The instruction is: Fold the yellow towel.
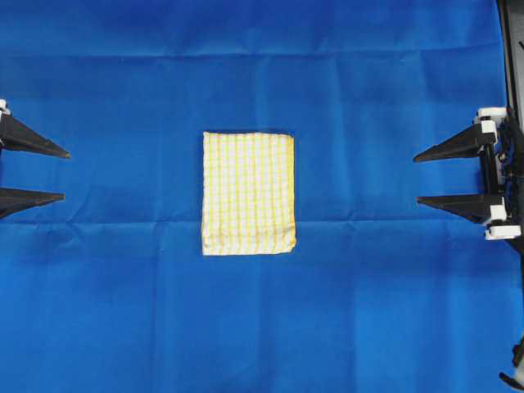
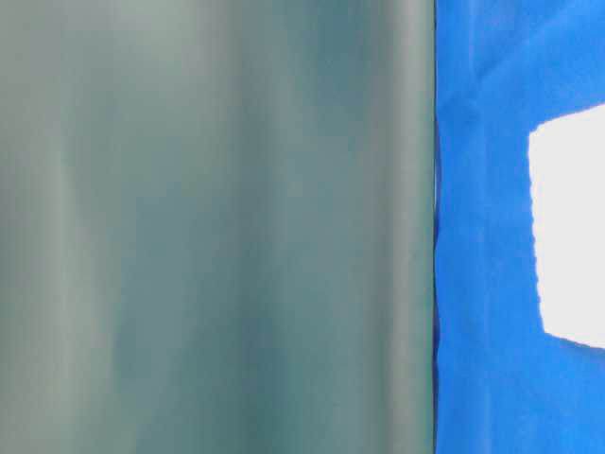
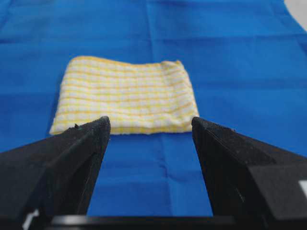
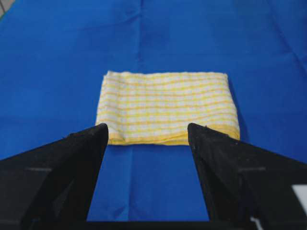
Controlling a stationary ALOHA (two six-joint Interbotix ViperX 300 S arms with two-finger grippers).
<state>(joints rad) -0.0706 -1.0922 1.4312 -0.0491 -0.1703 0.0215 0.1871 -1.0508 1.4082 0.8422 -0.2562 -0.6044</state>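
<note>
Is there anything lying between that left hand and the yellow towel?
Nothing but bare blue cloth lies between the open left hand and the yellow towel; the overhead view shows it, and the left wrist view agrees.

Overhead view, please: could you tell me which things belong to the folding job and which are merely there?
Belongs to the job:
- yellow towel, lying folded
- left gripper, open, empty
- right gripper, open, empty

Merely there:
- blue cloth spread underneath
</note>
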